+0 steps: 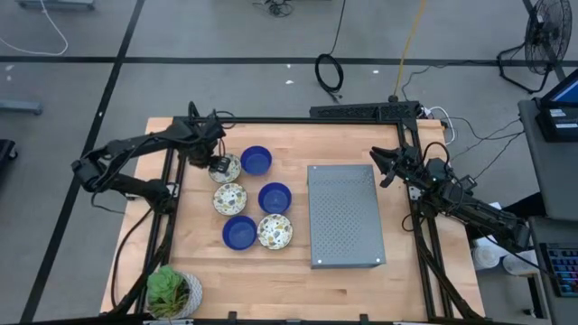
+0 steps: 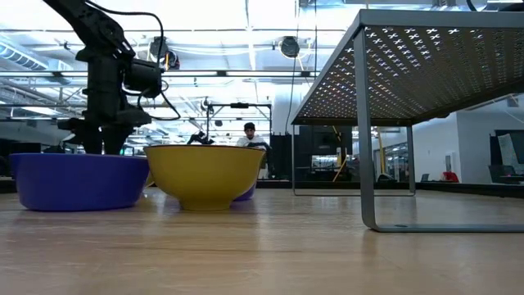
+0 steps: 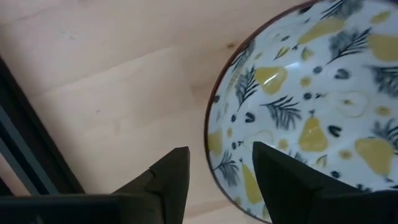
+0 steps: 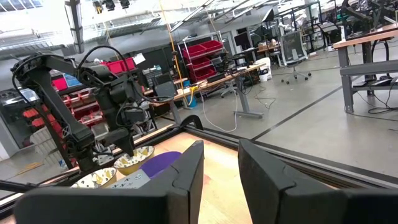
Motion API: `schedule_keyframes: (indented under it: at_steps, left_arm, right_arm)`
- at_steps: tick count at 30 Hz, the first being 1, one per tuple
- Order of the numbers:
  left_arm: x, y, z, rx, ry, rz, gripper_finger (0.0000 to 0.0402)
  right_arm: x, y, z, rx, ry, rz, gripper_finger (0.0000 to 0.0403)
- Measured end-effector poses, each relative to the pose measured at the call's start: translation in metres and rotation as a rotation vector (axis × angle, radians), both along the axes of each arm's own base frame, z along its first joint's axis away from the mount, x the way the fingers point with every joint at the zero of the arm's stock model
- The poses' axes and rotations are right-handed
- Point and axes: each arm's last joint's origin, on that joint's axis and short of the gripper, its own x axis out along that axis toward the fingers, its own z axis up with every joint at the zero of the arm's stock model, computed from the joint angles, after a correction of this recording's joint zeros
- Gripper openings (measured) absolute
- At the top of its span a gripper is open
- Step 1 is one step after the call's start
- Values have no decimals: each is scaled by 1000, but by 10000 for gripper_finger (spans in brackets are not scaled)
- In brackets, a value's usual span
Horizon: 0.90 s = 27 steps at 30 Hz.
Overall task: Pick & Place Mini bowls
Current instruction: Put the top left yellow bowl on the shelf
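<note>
**Left gripper straddling rim of a patterned mini bowl**

Wood tabletop (image 2: 262,254) fills the low view's foreground; on it sit a blue bowl (image 2: 78,180) and, just beside it, a bowl with a yellow outside (image 2: 205,174), both upright, mouths up. Round things, so no long axis to report.

From above: six mini bowls clustered on the table's left half, all upright. Far row: patterned bowl (image 1: 225,168) next to blue bowl (image 1: 256,161). Middle row: patterned bowl (image 1: 229,198) and blue bowl (image 1: 275,197). Near row: blue bowl (image 1: 239,231) touching or just beside patterned bowl (image 1: 275,231).

Left gripper (image 1: 217,166) is down at the far-row patterned bowl, on its left edge. In the left wrist view, fingers (image 3: 171,180) are narrowly parted and straddle the rim (image 3: 214,134): one finger outside over the wood, the other inside over the pear-and-leaf pattern. Cannot tell whether the pads actually press the rim; the bowl appears to sit on the table.

Right gripper (image 1: 386,167) waits at the table's right edge, beyond the grey perforated stand (image 1: 344,215), well apart from the bowls. Its fingers (image 4: 186,177) are slightly apart, holding nothing.

Potted green plant (image 1: 172,293) at the near-left corner. A person (image 2: 250,135) shows far off in the room.
</note>
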Motion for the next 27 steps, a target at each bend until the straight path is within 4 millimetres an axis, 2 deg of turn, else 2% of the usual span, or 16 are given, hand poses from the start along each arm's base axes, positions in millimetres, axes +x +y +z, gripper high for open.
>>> schedule_keyframes:
  at_steps: [5, 27]
  left_arm:
    - [-3, -3, -7, -12, 13, 8, 177]
    - [1, 3, -7, 80, -1, -31, 177]
  right_arm:
    - [0, 0, 0, 0, 0, 0, 89]
    - [0, 0, 0, 0, 0, 0, 89]
